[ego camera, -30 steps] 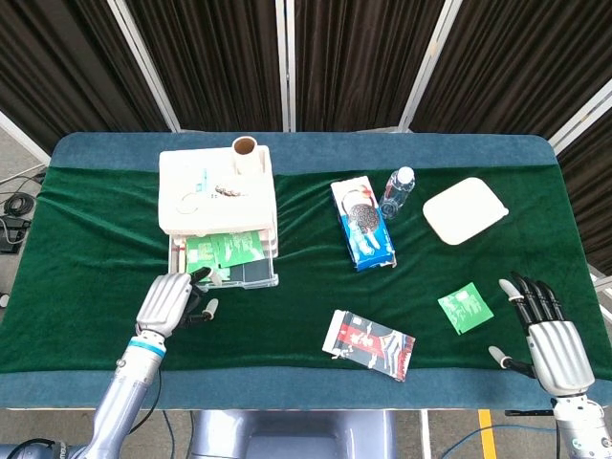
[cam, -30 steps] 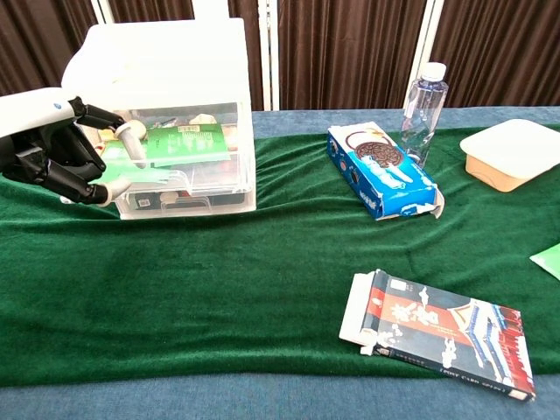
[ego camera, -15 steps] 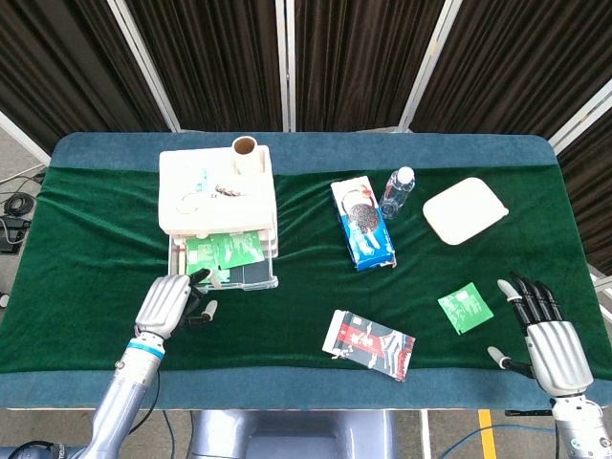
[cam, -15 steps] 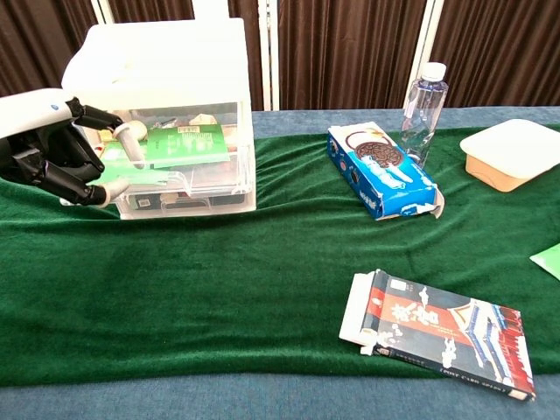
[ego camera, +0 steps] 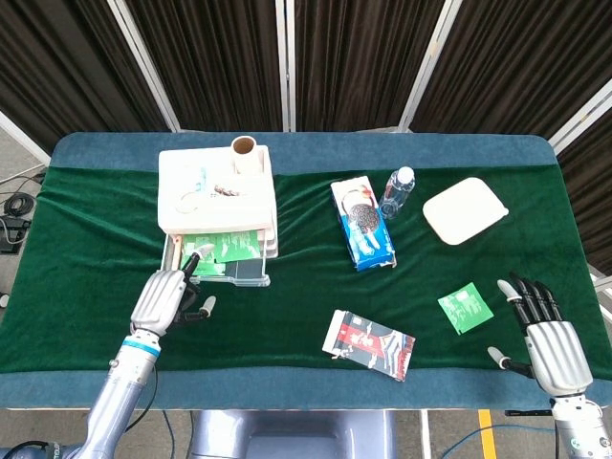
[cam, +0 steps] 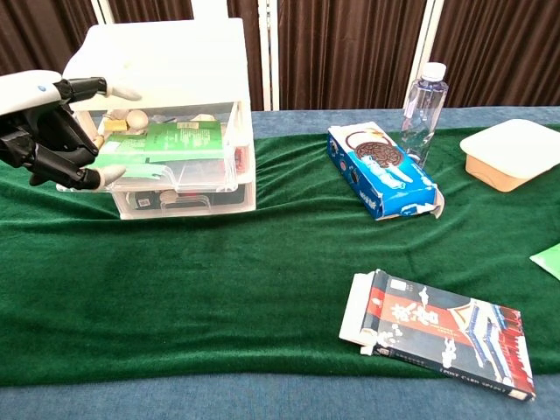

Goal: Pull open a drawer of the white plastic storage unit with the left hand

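We see the green-covered tabletop [ego camera: 86, 239] first, and at its back left the white plastic storage unit [ego camera: 216, 191]. Its upper drawer [cam: 171, 157] now juts out a little past the lower one, where a moment ago the two fronts were nearly level, so we judge the pull to be only partly accomplished. Our left hand [cam: 48, 131] is at the drawer's left front corner, fingers [cam: 83, 178] opened apart; we cannot tell whether it still touches the front. The open drawer holds a green packet [cam: 171, 140] lying on top, with small pale items behind it, while the lower drawer's contents are too blurred to name. On the unit's lid sit a brown roll [ego camera: 245, 147] and some small trinkets. To the right, well apart, lie a blue cookie box [ego camera: 362, 225] opened at its top, with a water bottle [ego camera: 397, 191] just beside it, a closed cream lidded container [ego camera: 465, 209], a flat printed package [ego camera: 369, 344] and a small green sachet [ego camera: 465, 309]. Our right hand [ego camera: 545, 330] rests at the near right edge, fingers spread and holding nothing.
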`<action>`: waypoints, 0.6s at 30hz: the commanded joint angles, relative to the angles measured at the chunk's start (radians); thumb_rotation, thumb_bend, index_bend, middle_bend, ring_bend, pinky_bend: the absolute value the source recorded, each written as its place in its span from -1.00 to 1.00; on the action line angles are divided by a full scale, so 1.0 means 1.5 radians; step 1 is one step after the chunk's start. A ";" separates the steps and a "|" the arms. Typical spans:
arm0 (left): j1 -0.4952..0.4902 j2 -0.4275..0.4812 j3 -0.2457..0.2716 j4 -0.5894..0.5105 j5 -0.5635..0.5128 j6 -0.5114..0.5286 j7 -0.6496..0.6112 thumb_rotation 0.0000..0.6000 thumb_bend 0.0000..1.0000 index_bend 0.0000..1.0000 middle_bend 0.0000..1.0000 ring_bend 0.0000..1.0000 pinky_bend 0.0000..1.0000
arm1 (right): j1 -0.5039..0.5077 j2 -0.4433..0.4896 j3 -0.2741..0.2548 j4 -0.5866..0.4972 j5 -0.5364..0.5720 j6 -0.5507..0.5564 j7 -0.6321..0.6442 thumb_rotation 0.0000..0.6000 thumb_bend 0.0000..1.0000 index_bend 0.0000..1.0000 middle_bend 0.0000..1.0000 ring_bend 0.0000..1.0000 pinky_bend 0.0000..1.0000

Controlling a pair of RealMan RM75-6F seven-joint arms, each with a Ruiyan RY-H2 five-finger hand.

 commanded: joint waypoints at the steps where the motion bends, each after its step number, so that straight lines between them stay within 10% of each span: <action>1: 0.011 0.009 0.004 -0.002 0.019 0.004 -0.019 1.00 -0.20 -0.88 0.92 0.62 0.58 | 0.000 0.001 0.001 0.000 0.001 0.000 0.001 1.00 -0.93 -1.00 -1.00 -1.00 -1.00; 12: 0.094 0.065 0.058 0.013 0.163 0.076 -0.121 1.00 -0.22 -0.88 0.74 0.45 0.34 | 0.000 -0.001 0.000 0.000 0.002 -0.003 -0.007 1.00 -0.93 -1.00 -1.00 -1.00 -1.00; 18: 0.145 0.107 0.105 0.059 0.258 0.120 -0.173 1.00 -0.27 -0.88 -0.13 -0.31 -0.26 | 0.001 -0.005 0.000 0.002 0.003 -0.006 -0.014 1.00 -0.93 -1.00 -1.00 -1.00 -1.00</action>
